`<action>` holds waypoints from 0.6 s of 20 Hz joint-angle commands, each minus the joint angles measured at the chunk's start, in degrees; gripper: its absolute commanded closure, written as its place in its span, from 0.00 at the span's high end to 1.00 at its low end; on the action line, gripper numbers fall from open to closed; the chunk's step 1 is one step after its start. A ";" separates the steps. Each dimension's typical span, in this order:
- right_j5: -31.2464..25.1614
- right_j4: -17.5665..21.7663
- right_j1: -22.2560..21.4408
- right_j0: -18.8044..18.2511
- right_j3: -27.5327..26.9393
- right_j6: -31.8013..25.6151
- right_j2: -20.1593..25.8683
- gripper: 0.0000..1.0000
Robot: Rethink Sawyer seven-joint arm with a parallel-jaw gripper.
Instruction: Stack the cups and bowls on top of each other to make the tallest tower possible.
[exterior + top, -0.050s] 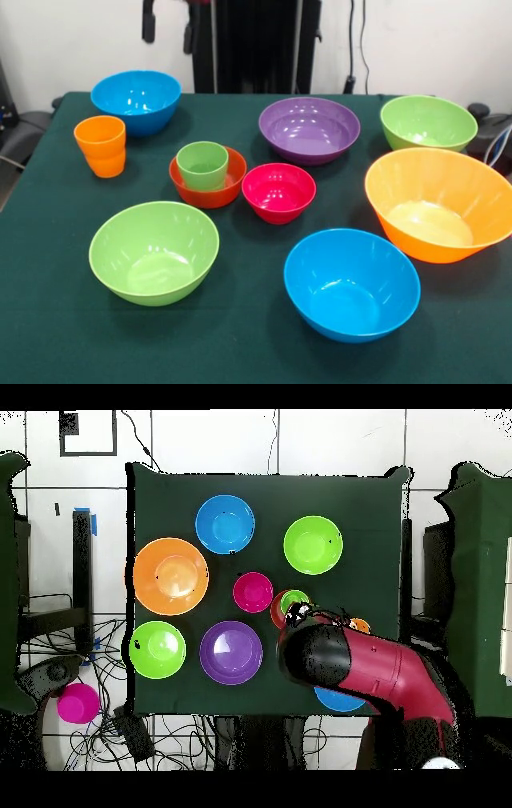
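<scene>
Ten pieces sit spread across the green table [48, 336], and no tower stands yet: only the light green cup [202, 164] is nested upright in the small red-orange bowl [208, 182], the landmark here. In the front view, the pink bowl [278, 192] sits just beside that bowl, the orange cup [101, 146] near it on the other side, the purple bowl [309, 130] and one blue bowl [136, 101] behind it, a lime green bowl [154, 252] in front, and the very large orange bowl [436, 204] well apart. Overhead, the arm [365, 664] hangs over the red-orange bowl, with the hand open. You would do well to grip by the rim and keep each piece centred.
</scene>
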State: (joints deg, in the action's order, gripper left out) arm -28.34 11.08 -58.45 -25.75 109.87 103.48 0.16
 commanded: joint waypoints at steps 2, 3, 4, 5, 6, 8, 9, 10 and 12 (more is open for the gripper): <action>-2.88 -0.43 -3.93 -0.73 7.56 -3.47 6.85 1.00; -2.39 -0.26 -4.01 -0.33 8.12 -2.45 6.53 1.00; -0.98 -0.29 -3.83 -0.23 9.35 -1.69 6.89 1.00; -0.22 -0.36 -3.72 0.14 9.97 -0.78 6.92 1.00; 0.70 -0.35 -3.50 0.57 10.62 0.24 6.87 1.00; 2.53 -0.22 -3.18 1.79 11.54 2.84 6.13 1.00; 3.83 -0.13 -2.84 2.29 12.25 4.01 5.88 1.00; 5.07 -0.12 -2.47 2.70 12.66 4.94 5.75 1.00; 7.07 0.01 -1.64 3.81 13.18 6.76 5.01 1.00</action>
State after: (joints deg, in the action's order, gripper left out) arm -25.73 11.02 -62.90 -24.58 115.67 103.48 1.22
